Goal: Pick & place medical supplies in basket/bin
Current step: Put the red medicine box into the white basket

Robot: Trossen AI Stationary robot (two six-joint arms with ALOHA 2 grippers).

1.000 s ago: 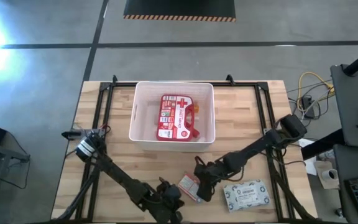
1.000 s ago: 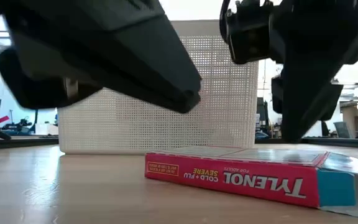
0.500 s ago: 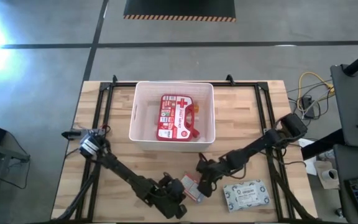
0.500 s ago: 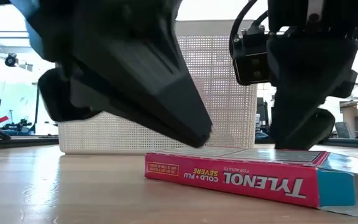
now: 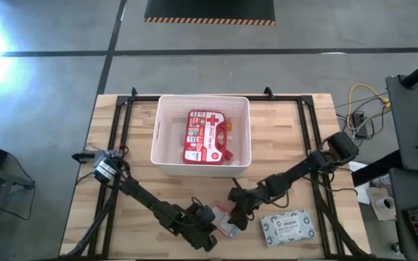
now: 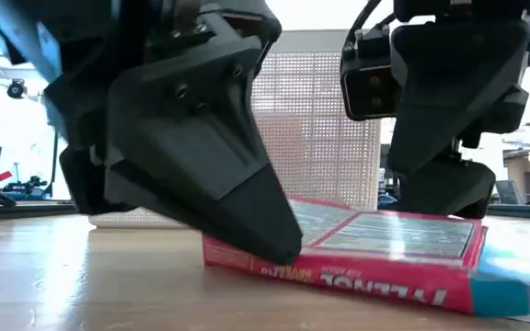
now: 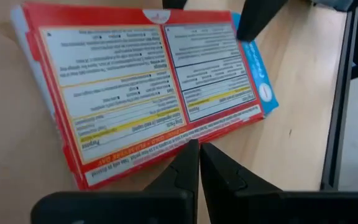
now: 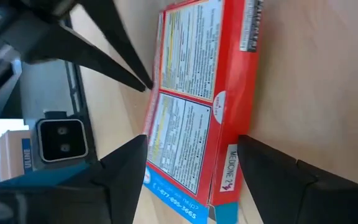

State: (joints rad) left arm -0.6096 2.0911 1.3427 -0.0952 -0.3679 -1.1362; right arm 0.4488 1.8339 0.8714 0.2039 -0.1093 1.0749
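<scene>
Red and white, the medicine box point(image 5: 224, 220) lies tilted on the wooden table's point(image 5: 281, 145) near edge, left gripper point(image 7: 199, 163) pressed together against it, right gripper point(image 8: 191, 171) spread astride its end.

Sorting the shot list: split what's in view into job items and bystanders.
Job: red box, patterned pack, first-aid case lying in the white tub, left tool, right tool.
Bystanders: cables, striped floor mat.

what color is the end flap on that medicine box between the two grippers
Blue. The flap of the red medicine box shows best in the left wrist view.
</scene>
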